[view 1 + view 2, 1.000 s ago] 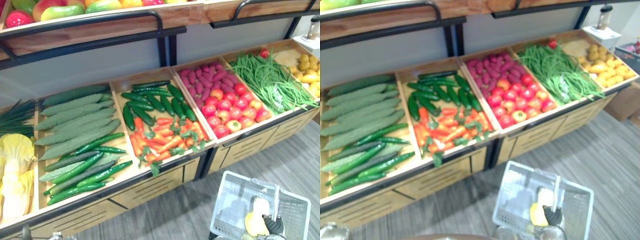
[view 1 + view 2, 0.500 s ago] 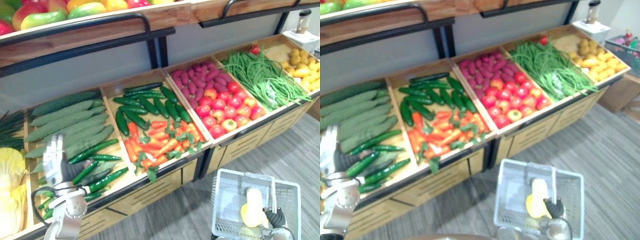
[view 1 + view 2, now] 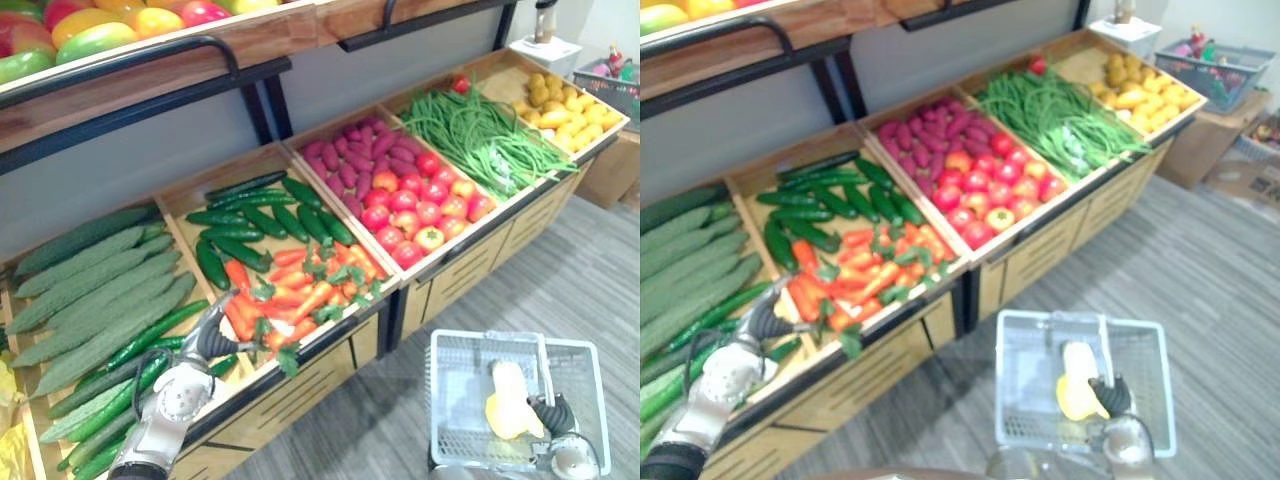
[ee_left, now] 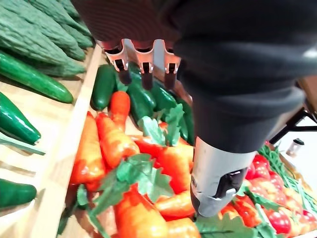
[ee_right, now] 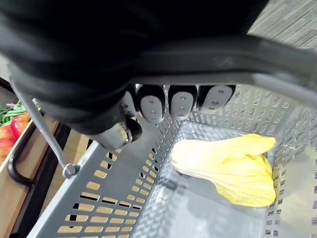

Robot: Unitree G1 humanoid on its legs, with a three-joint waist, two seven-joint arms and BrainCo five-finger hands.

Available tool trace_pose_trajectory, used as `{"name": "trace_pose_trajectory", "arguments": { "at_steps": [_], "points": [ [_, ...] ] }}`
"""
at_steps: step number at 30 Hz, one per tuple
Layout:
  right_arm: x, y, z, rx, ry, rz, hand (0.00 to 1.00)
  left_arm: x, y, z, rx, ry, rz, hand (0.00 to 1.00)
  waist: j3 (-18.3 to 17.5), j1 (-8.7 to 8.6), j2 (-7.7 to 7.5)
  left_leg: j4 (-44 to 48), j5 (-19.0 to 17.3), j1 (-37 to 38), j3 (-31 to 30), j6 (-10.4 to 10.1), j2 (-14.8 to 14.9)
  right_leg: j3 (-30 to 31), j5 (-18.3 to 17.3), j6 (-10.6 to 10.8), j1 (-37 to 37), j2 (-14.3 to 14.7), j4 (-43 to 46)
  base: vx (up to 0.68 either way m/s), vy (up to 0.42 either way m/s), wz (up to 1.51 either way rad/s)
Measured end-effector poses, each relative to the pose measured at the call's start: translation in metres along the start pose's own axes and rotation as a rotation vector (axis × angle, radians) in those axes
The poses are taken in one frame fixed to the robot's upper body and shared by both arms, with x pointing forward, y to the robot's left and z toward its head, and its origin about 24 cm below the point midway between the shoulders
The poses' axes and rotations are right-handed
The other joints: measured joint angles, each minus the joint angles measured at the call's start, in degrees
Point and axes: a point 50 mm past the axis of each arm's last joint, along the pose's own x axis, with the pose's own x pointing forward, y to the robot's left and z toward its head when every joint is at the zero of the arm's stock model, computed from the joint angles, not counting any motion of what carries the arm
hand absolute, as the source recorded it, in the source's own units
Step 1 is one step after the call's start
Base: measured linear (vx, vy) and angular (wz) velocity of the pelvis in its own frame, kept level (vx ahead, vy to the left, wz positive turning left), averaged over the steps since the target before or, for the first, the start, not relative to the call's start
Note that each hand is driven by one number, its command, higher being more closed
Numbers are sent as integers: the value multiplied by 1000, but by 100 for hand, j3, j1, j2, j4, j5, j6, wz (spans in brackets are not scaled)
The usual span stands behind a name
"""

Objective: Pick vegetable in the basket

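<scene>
The orange carrots [image 3: 300, 290] with green tops lie in a wooden bin, dark cucumbers [image 3: 250, 215] behind them. My left hand [image 3: 212, 338] hovers at that bin's near left corner, over the divider. In the left wrist view its fingers [image 4: 143, 64] are straight above the carrots [image 4: 114, 144], the thumb [image 4: 213, 183] is apart, and it holds nothing. A grey plastic basket [image 3: 455, 400] hangs low at the right over the floor. My right hand [image 3: 555, 415] is shut on its handle [image 5: 223, 59]. A yellow cabbage [image 5: 228, 168] lies inside it.
Bitter gourds [image 3: 90, 290] and long green cucumbers [image 3: 130, 370] fill the bin to the left. Purple sweet potatoes [image 3: 355, 155], tomatoes [image 3: 420, 200], green beans [image 3: 480, 140] and yellow produce [image 3: 560, 100] lie to the right. An upper fruit shelf [image 3: 150, 60] with a black rail overhangs the back.
The camera has turned to the right. My left arm came into view over the cucumber bin and has moved right to the edge of the carrot bin. The basket stays in my right hand.
</scene>
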Motion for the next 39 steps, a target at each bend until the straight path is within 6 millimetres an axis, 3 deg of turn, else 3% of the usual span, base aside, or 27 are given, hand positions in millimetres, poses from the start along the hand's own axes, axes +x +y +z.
{"name": "trace_pose_trajectory", "arguments": {
  "at_steps": [10,15,29,34,39],
  "points": [
    [1,0,6,1,-23,18,100,6,-6,8,-183,-21,-122,0,2,-125,35,-12,-5,28,33,-8,2,21,3,4,4,7,-1,-10,-13,-1],
    [1,-1,8,1,-31,17,100,11,-14,12,-175,-11,-188,0,11,-128,54,-24,-5,79,97,-8,-7,68,18,-1,9,11,-2,-30,-31,-6],
    [5,-1,25,-14,-98,12,100,44,-25,38,-85,-7,-139,0,187,-276,130,-104,-2,105,106,-9,-61,69,36,24,-7,-16,-8,-19,-17,0],
    [8,-2,36,18,-126,-9,100,63,-24,62,-68,-41,-44,0,382,-319,165,-110,-1,19,142,-9,-70,109,60,24,-146,-12,-7,-2,-13,-3],
    [11,3,47,48,-145,-12,100,74,-18,69,-46,-13,51,0,558,-407,179,-111,0,-38,263,-9,-85,188,92,-2,-287,1,-7,-25,-43,-10]
  ]
}}
